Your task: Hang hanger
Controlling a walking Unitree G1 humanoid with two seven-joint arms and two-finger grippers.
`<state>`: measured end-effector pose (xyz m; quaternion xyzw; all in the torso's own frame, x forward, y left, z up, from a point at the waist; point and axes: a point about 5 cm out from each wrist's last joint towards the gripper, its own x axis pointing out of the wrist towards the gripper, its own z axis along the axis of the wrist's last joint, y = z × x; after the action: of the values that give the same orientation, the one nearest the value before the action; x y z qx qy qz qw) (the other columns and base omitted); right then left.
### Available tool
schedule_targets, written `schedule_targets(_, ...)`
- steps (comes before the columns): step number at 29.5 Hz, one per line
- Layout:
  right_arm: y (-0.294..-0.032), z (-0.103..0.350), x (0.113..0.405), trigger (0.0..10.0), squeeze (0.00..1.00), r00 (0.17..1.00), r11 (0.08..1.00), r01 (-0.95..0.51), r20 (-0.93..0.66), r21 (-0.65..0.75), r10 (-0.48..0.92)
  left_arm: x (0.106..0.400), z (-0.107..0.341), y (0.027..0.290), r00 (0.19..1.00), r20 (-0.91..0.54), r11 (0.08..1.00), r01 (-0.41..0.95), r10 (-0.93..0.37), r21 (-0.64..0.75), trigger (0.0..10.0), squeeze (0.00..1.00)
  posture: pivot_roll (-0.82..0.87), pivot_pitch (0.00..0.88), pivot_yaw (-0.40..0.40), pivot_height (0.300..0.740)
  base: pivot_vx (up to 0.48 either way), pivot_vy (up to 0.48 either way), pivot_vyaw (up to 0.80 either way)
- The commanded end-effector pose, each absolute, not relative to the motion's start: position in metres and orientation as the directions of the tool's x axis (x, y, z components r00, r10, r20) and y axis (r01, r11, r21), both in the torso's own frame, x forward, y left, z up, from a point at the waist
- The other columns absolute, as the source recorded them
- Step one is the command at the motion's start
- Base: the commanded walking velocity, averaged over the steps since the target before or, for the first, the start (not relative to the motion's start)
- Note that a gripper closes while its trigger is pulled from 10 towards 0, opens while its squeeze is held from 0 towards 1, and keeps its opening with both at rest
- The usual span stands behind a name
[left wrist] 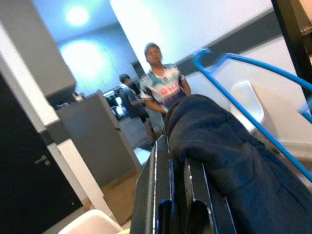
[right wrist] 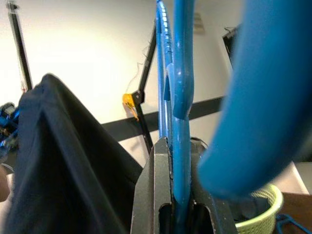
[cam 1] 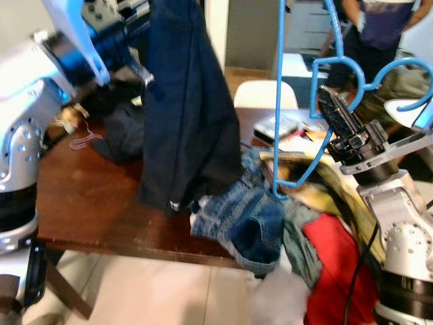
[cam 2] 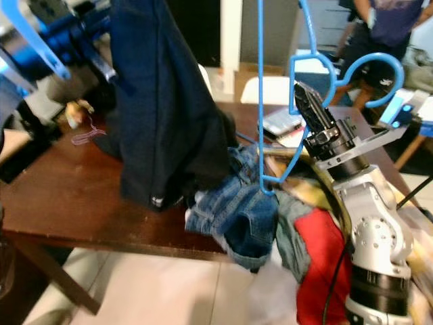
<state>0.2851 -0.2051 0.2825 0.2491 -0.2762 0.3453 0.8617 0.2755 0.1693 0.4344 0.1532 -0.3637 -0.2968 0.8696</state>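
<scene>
A blue plastic hanger (cam 1: 280, 101) stands upright over the table's right side, its hook curling beside my right gripper (cam 1: 326, 95). That gripper is shut on the hanger's bar, and the right wrist view shows the blue bar (right wrist: 181, 146) clamped between the black fingers. My left gripper (left wrist: 178, 165) is raised at the upper left and shut on a dark navy garment (cam 1: 183, 115). The garment hangs from it above the tabletop, just left of the hanger. The hanger and the garment are close together but apart.
On the brown wooden table (cam 1: 88, 196) lie blue jeans (cam 1: 243, 217), a red cloth (cam 1: 338, 271), dark clothes and a small pink hanger (cam 1: 84, 140). A white chair (cam 1: 264, 95) stands behind it. People (cam 1: 379, 27) stand at the back right.
</scene>
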Motion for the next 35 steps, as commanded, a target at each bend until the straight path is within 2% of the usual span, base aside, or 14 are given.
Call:
schedule_targets(1,-0.208,0.287,0.284,10.0,0.00,0.604,0.643,-0.729,0.661,0.234,0.445,0.258,0.458,0.170,0.471,0.627,0.785,0.391,-0.620,0.481,10.0,0.00,0.01,0.000,-0.027,0.740,-0.431,0.000,0.00)
schedule_targets(4,-0.218,0.286,0.290,10.0,0.00,0.657,0.692,-0.671,0.647,0.268,0.386,0.255,0.461,0.163,0.435,0.634,0.765,0.441,-0.640,0.470,10.0,0.00,0.00,0.000,-0.022,0.740,-0.433,0.000,0.00)
schedule_targets(10,-0.227,0.282,0.296,10.0,0.00,0.723,0.737,-0.598,0.608,0.313,0.329,0.256,0.453,0.152,0.412,0.620,0.732,0.518,-0.667,0.443,10.0,0.00,-0.01,0.000,-0.018,0.740,-0.434,0.000,0.00)
schedule_targets(12,-0.231,0.280,0.298,10.0,0.00,0.754,0.756,-0.562,0.584,0.335,0.301,0.260,0.444,0.144,0.407,0.613,0.713,0.571,-0.677,0.408,10.0,0.00,-0.01,0.000,-0.016,0.740,-0.431,0.000,-0.80)
schedule_targets(16,-0.231,0.280,0.299,10.0,0.00,0.758,0.758,-0.557,0.581,0.339,0.297,0.261,0.444,0.143,0.408,0.611,0.710,0.578,-0.678,0.403,10.0,0.00,-0.01,0.000,-0.016,0.740,-0.431,0.000,-0.80)
schedule_targets(19,-0.255,0.268,0.311,10.0,0.00,0.868,0.845,-0.352,0.478,0.402,0.134,0.280,0.413,0.132,0.466,0.553,0.694,0.643,-0.690,0.324,10.0,0.00,-0.02,0.000,-0.012,0.740,-0.425,0.000,-0.80)
schedule_targets(22,-0.266,0.262,0.314,10.0,0.00,0.900,0.883,-0.253,0.431,0.396,0.065,0.298,0.372,0.121,0.524,0.482,0.685,0.681,-0.703,0.259,10.0,0.00,-0.03,0.000,-0.013,0.740,0.000,0.000,-0.80)
schedule_targets(28,-0.271,0.257,0.315,10.0,0.00,0.923,0.915,-0.182,0.383,0.361,0.033,0.307,0.333,0.103,0.566,0.394,0.674,0.700,-0.724,0.235,10.0,0.00,-0.04,0.000,-0.013,0.740,0.000,0.000,-0.79)
schedule_targets(32,-0.274,0.245,0.318,10.0,0.00,0.959,0.957,-0.096,0.283,0.273,0.016,0.316,0.304,0.093,0.607,0.300,0.673,0.700,-0.736,0.237,10.0,0.00,-0.04,0.000,-0.014,0.740,0.000,0.000,-0.79)
schedule_targets(35,-0.271,0.237,0.318,10.0,0.00,0.970,0.978,-0.107,0.234,0.180,0.063,0.326,0.285,0.097,0.651,0.231,0.690,0.691,-0.723,0.214,10.0,0.00,-0.05,0.000,-0.013,0.740,0.000,0.000,-0.79)
